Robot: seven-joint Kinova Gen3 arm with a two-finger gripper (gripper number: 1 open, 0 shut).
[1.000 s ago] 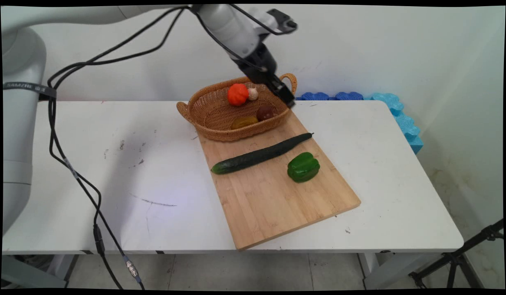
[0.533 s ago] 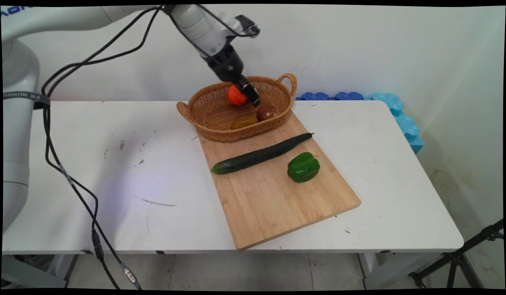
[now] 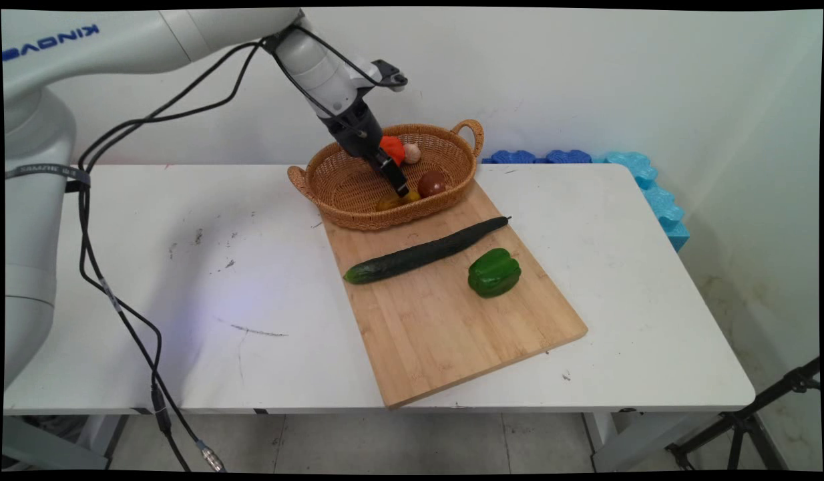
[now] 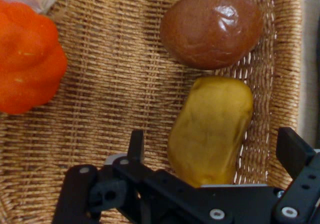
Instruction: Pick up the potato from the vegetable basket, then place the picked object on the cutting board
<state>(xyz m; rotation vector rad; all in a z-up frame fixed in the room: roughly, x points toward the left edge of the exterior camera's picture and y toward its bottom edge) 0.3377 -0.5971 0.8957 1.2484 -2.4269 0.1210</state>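
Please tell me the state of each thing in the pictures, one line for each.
Gripper: open, fingers either side of the potato.
Potato: lying in the basket, not gripped.
Basket: upright, partly on the board.
Cucumber: lying on the board.
Pepper: on the board.

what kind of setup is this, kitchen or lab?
Most likely a lab mock-up of a kitchen counter, not a real kitchen. A plain white table against a bare wall carries a cutting board and a wicker basket of vegetables, with blue foam mats behind and a tripod leg beside it.
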